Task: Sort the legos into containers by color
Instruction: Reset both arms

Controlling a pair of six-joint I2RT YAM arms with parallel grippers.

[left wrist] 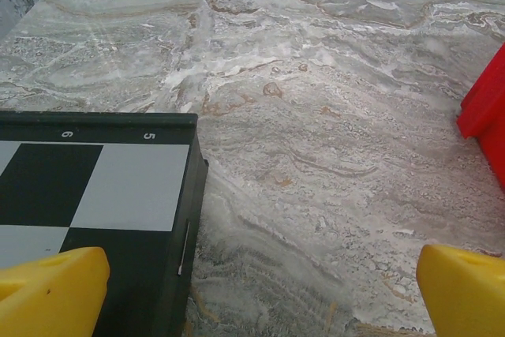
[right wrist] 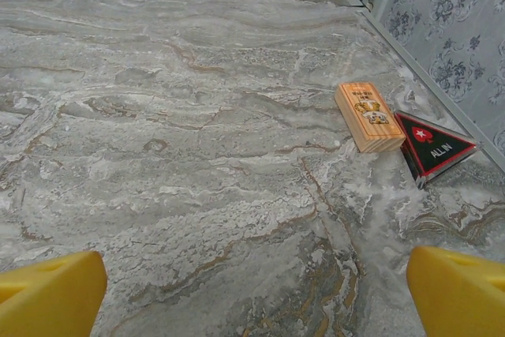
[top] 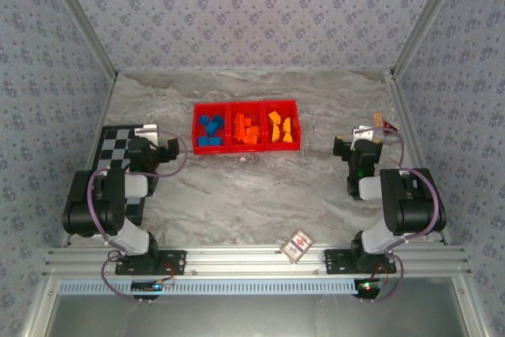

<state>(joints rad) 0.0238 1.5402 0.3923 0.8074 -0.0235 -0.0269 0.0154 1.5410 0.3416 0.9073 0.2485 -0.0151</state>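
Marble table [top: 260, 195]: the red tray [top: 246, 148] sits toward the back, well apart from both my claws. My left claw [left wrist: 260, 290] hangs over the checkerboard's [left wrist: 95, 187] edge and my right claw [right wrist: 256, 293] over bare marble. Both are spread fully and grip nothing. Blue legos [top: 209, 132] fill the tray's left compartment, orange-red legos [top: 247, 130] the middle, yellow-orange legos [top: 282, 128] the right.

the red tray [top: 245, 103] sits mid-counter [top: 260, 195]: blue legos [top: 209, 132] left, orange legos [top: 248, 130] middle, yellow legos [top: 282, 128] right. left claw [top: 156, 146] hangs at the checkerboard [top: 117, 146] edge, right claw [top: 360, 141] opposite; a patterned card [top: 297, 245] lies near the front.
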